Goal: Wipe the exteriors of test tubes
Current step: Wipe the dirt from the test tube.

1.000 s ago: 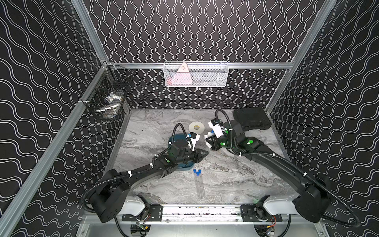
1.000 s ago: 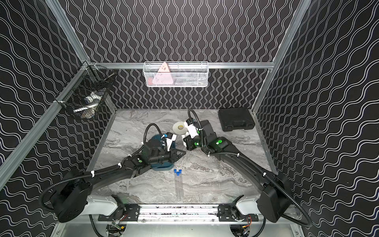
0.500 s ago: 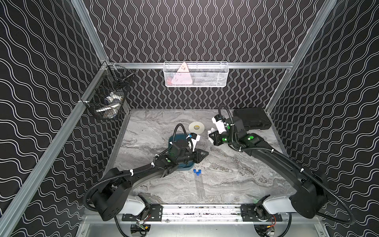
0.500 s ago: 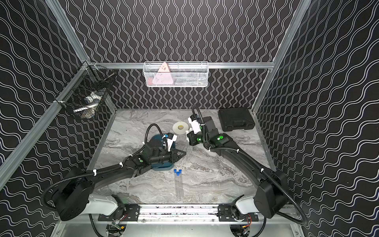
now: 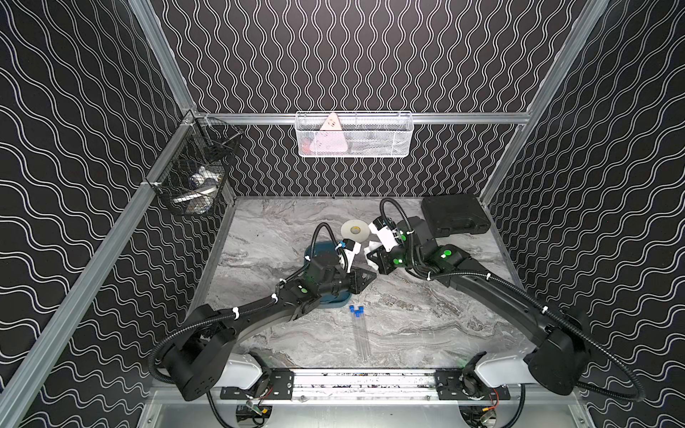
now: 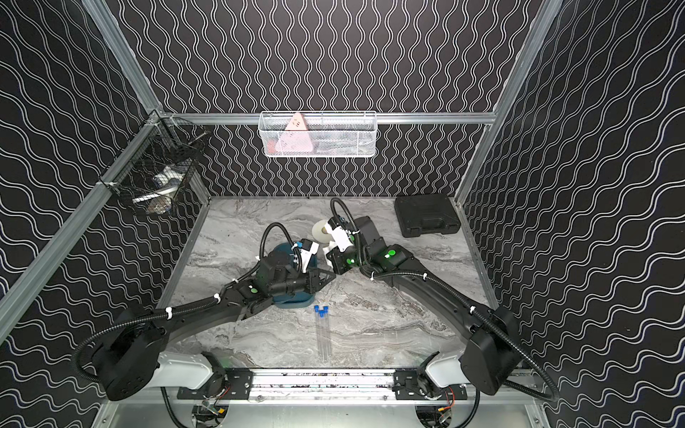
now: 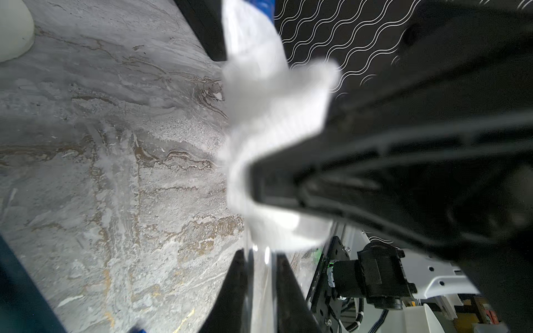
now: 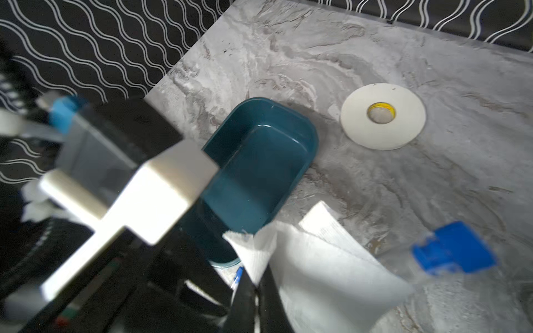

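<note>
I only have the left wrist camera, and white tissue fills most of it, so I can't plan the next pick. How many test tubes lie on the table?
Observer: Three long clear test tubes with blue caps lie side by side on the grey marble tabletop, on the near side of the teal plastic tray.
Operator: Is that tray free to take them?
Observer: In the right wrist view, the part of its floor that shows holds nothing. The left arm hides the rest.
Operator: And the grip on the tissue?
Observer: The right claw is shut on the crumpled white tissue.
</note>
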Controlling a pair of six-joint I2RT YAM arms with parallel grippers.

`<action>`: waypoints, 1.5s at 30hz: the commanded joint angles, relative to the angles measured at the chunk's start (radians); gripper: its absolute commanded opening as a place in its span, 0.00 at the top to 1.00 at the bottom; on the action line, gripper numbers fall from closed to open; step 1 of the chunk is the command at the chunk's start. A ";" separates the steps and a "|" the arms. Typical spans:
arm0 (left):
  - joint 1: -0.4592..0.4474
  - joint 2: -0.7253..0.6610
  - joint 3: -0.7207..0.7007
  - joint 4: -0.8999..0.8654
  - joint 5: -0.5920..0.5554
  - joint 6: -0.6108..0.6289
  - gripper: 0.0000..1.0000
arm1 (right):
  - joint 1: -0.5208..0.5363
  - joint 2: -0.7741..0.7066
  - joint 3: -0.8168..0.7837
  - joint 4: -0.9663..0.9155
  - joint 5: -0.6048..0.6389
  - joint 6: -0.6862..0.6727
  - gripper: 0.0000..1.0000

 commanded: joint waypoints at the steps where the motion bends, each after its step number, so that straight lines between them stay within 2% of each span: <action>1: 0.006 0.004 0.009 0.044 0.006 -0.005 0.89 | 0.017 -0.032 -0.028 0.020 -0.040 0.035 1.00; 8: 0.013 0.005 0.006 0.047 0.013 -0.008 0.89 | -0.011 -0.007 -0.041 -0.040 0.088 0.047 1.00; 13: 0.018 -0.008 0.004 0.039 0.011 -0.003 0.89 | -0.160 -0.036 -0.028 0.015 -0.033 0.110 1.00; 15: 0.021 -0.014 0.002 0.033 0.010 -0.001 0.89 | -0.176 -0.056 -0.053 0.033 -0.050 0.104 1.00; 22: 0.027 -0.009 0.006 0.042 0.020 -0.007 0.89 | -0.160 -0.054 -0.081 0.036 -0.107 0.062 1.00; 31: 0.029 0.004 0.011 0.047 0.028 -0.011 0.89 | -0.007 -0.080 -0.144 0.077 -0.074 -0.035 1.00; 35: 0.027 0.009 0.012 0.050 0.034 -0.014 0.89 | 0.002 -0.064 -0.127 0.069 -0.007 -0.072 1.00; 40: 0.029 0.010 0.015 0.049 0.040 -0.013 0.89 | -0.009 -0.004 -0.045 0.031 0.142 -0.158 1.00; 45: 0.028 0.000 0.013 0.050 0.036 -0.014 0.89 | -0.066 0.034 0.011 0.023 0.170 -0.196 1.00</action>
